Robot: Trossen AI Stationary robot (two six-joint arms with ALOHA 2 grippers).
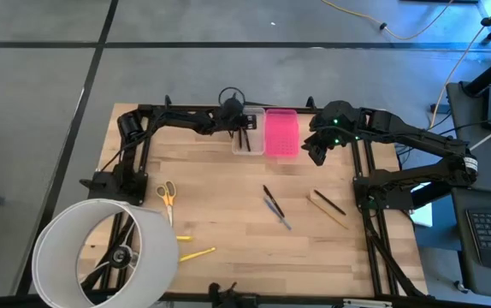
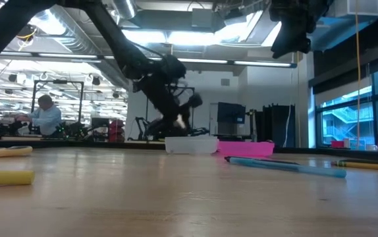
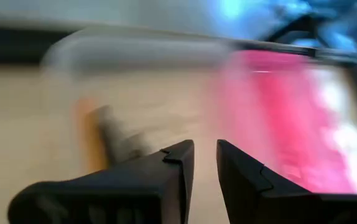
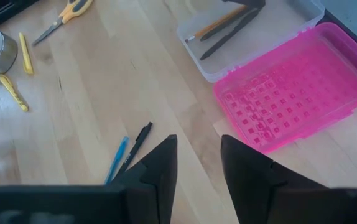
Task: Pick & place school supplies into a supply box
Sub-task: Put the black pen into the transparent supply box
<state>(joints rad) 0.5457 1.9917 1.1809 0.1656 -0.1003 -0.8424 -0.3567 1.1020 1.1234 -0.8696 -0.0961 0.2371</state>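
Observation:
The supply box's clear tray point(image 1: 247, 141) lies open by the table's far edge, its pink lid point(image 1: 281, 133) flat beside it. An orange pencil point(image 4: 214, 28) and a dark pen point(image 4: 228, 32) lie inside the tray. My left gripper point(image 3: 204, 149) hovers over the tray, open by a narrow gap with nothing between the fingers. My right gripper point(image 4: 198, 143) is open and raised high, just right of the lid point(image 4: 296, 87). On the table lie a black pen point(image 1: 273, 201), a blue pen point(image 1: 277, 214), a pencil point(image 1: 327, 210), scissors point(image 1: 167, 195) and yellow markers point(image 1: 196, 254).
A big white hoop point(image 1: 104, 252) stands on the near left corner, close to the scissors and markers. Another black pen point(image 1: 329, 202) lies slantwise by the pencil. Bare wood shows in the middle of the table between the pens and the scissors. A person sits far behind the table point(image 2: 44, 115).

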